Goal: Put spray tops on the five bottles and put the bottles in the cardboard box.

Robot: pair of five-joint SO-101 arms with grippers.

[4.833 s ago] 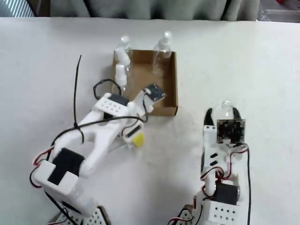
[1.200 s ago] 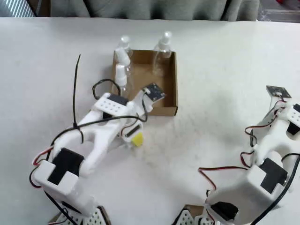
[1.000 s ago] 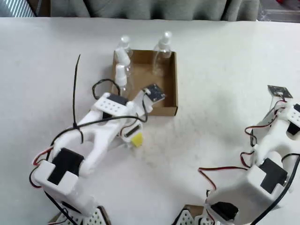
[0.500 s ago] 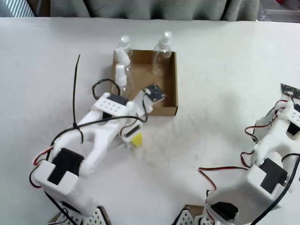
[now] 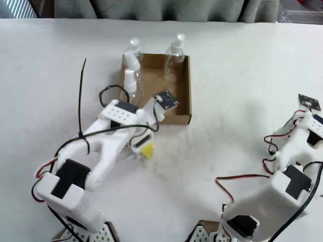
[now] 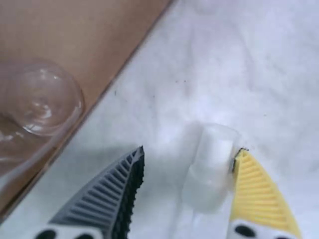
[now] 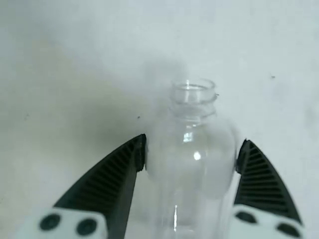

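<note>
Four capped bottles (image 5: 176,55), as best I could count from above, were already standing in the cardboard box (image 5: 189,91), three down one side and one at the far corner, each with a white sprayer on. So most of the job looked done, just one bottle to go. That fifth bottle (image 7: 192,164) was clear with a bare, open neck, and the right gripper (image 7: 193,144) had its black fingers pressed against both sides of the body, so I'd call that a firm hold. The arm was way out at the right edge of the table (image 5: 242,60), well apart from the box. I couldn't tell whether the bottle was lifted or resting on the table. The left gripper (image 6: 189,152) sat just beside the box's near wall, spread wide. The last spray top (image 6: 209,169) lay between its fingers, touching the yellow one and clear of the grey one, so nothing was actually clamped. What's left, I reckon: grab that top, get it onto the open neck, then drop the bottle in the box.
</note>
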